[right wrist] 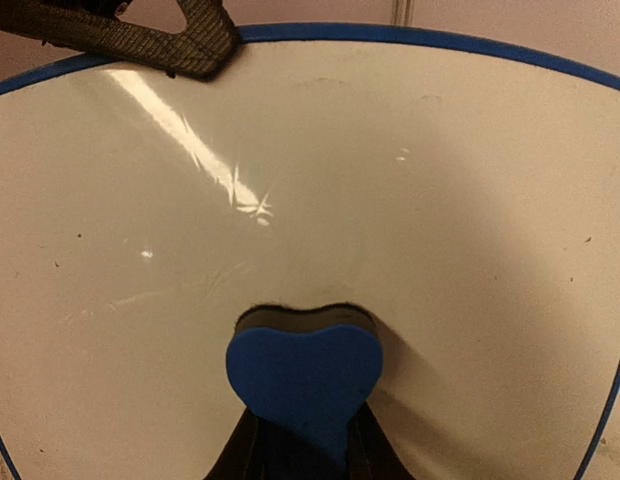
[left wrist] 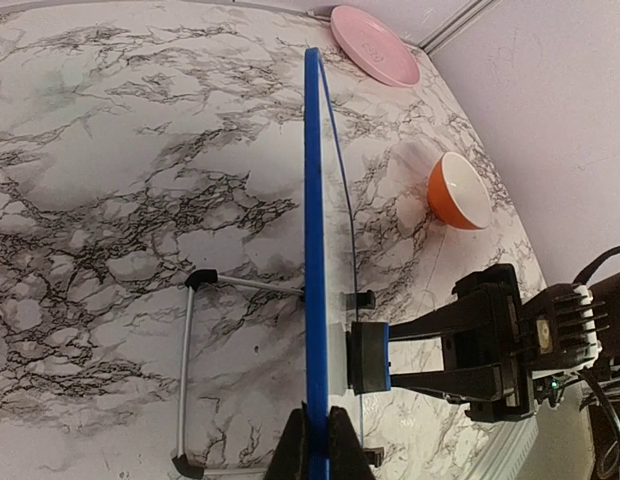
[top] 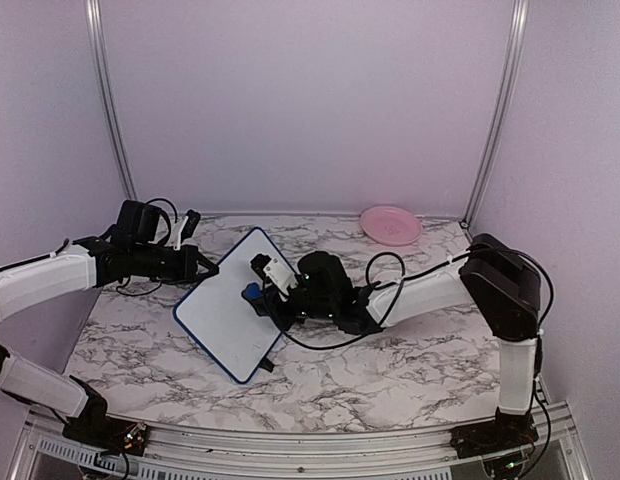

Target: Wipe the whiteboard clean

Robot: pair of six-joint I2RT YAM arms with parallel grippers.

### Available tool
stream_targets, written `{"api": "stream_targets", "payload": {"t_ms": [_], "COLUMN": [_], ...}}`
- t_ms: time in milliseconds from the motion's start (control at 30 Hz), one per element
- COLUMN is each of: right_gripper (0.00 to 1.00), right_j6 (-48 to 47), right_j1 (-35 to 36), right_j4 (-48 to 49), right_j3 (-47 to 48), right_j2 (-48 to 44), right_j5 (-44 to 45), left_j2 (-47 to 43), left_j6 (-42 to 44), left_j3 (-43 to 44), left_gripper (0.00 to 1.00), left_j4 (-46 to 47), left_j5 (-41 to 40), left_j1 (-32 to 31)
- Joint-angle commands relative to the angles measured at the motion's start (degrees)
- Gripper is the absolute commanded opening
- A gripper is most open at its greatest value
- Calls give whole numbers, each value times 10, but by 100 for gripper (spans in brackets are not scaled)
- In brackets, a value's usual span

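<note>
The whiteboard (top: pixel 230 310) stands tilted up on its wire stand (left wrist: pixel 185 370), with a blue frame and a white face. No red writing shows on the face in the right wrist view (right wrist: pixel 410 200). My left gripper (top: pixel 212 268) is shut on the board's frame at its top edge (left wrist: pixel 315 445). In the left wrist view the board is edge-on (left wrist: pixel 313 180). My right gripper (top: pixel 275 290) is shut on a blue heart-shaped eraser (right wrist: pixel 303 375) whose black felt side rests against the board's face. The eraser also shows in the top view (top: pixel 252 294) and the left wrist view (left wrist: pixel 370 357).
A pink plate (top: pixel 391 224) lies at the back right of the marble table. An orange bowl (left wrist: pixel 458 190) sits in front of the board on the right arm's side, and the top view does not show it. Purple walls close the back and sides.
</note>
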Motion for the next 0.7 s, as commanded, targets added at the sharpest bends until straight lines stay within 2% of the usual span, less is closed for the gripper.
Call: {"api": "stream_targets", "payload": {"t_ms": [0, 367, 500, 667], "right_gripper": [0, 0, 0, 0], "right_j6": [29, 1, 6, 13], "right_j1": [1, 97, 86, 29], "right_j4": [-18, -34, -26, -16], "right_j3": [40, 39, 42, 38], "right_j2": [28, 13, 18, 36], "right_j5": [30, 25, 30, 31], "left_j2": [12, 12, 11, 13], "left_j6": [18, 17, 18, 18], "left_j3": [-8, -9, -10, -8], "left_gripper": [0, 0, 0, 0], "left_j4": [-17, -17, -17, -17], "left_j5": [2, 1, 2, -1], "left_j1": [-6, -7, -6, -6]}}
